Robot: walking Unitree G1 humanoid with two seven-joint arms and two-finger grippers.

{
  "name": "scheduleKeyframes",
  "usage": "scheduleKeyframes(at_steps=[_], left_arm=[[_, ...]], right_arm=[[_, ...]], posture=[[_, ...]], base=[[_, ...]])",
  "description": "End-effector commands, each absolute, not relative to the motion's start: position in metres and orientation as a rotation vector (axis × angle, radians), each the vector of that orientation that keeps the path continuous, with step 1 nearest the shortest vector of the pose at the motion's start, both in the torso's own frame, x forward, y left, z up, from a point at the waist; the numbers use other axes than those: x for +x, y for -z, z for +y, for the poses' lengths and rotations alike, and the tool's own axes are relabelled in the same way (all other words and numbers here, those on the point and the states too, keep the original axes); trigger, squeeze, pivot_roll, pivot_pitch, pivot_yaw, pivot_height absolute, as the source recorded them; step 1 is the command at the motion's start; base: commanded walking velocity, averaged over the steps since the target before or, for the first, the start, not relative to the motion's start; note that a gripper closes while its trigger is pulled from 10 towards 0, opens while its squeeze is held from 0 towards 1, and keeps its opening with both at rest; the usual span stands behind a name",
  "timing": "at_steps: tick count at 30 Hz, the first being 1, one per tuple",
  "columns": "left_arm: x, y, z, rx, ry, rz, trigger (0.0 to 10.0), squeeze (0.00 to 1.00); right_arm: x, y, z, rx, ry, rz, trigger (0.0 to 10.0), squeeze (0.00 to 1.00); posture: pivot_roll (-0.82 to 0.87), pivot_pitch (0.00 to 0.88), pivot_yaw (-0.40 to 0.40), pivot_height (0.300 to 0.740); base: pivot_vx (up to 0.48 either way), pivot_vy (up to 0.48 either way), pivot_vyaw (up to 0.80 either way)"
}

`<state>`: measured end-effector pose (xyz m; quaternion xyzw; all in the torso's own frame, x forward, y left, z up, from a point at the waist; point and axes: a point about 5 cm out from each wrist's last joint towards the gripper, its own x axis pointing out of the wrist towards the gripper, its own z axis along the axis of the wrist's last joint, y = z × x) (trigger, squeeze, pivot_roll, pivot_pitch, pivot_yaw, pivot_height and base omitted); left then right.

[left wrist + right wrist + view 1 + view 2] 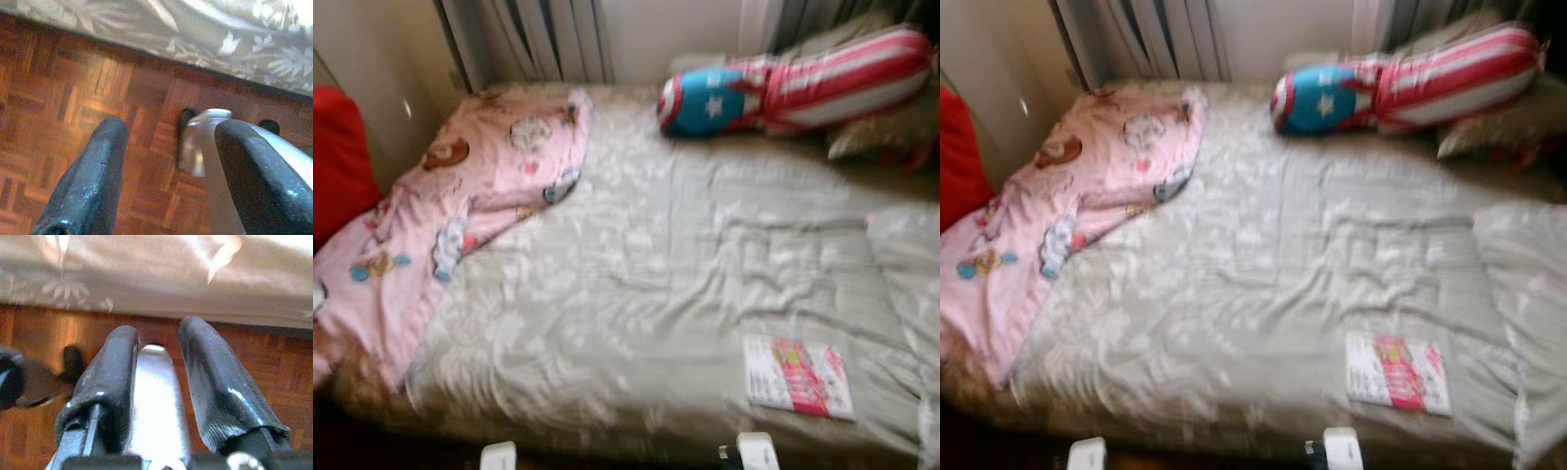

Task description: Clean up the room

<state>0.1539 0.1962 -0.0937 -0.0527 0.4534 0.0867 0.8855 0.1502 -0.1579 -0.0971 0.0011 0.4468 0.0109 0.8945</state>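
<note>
A bed with a grey flowered cover (646, 284) lies before me, a little blurred. A crumpled pink cartoon-print blanket (460, 196) is spread over its left side and hangs off the near left corner. A pink and white booklet (800, 376) lies flat near the front right edge. At the far right, against the wall, rests a long red, white and blue shield-print pillow (793, 88). Both arms hang low beside the bed's front edge. My left gripper (171, 196) is open over the parquet floor (73, 98). My right gripper (156, 377) is also open, with nothing held.
A red cushion (337, 162) sits at the far left by the wall. Striped curtains (548, 39) hang behind the bed. A second grey fold of bedding (911, 255) lies on the right. The bed cover's hem (146, 279) hangs just above the floor.
</note>
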Motion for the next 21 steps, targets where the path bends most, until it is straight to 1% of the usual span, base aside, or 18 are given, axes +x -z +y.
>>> scheduleKeyframes(at_steps=[1, 7, 12, 21], left_arm=[[0.148, 0.096, 0.202, -0.097, -0.192, 0.964, 10.0, 0.0], [0.147, 0.096, 0.201, -0.1, -0.195, 0.964, 10.0, 0.0], [0.146, 0.096, 0.201, -0.101, -0.196, 0.967, 10.0, 0.0], [0.145, 0.096, 0.201, -0.1, -0.195, 0.969, 10.0, 0.0]], right_arm=[[0.148, 0.099, -0.143, 0.008, -0.044, 0.949, 10.0, 0.0], [0.152, 0.098, -0.129, 0.001, -0.058, 0.948, 10.0, 0.0], [0.148, 0.099, -0.147, -0.011, -0.042, 0.956, 10.0, 0.0], [0.147, 0.1, -0.148, -0.013, -0.046, 0.96, 10.0, 0.0]], posture=[[-0.12, 0.106, 0.011, 0.74], [-0.12, 0.103, 0.008, 0.74], [-0.12, 0.094, 0.008, 0.74], [-0.13, 0.078, 0.011, 0.74]], base=[[0.0, 0.319, 0.0], [0.0, 0.32, 0.0], [0.0, 0.322, 0.0], [0.0, 0.322, 0.0]])
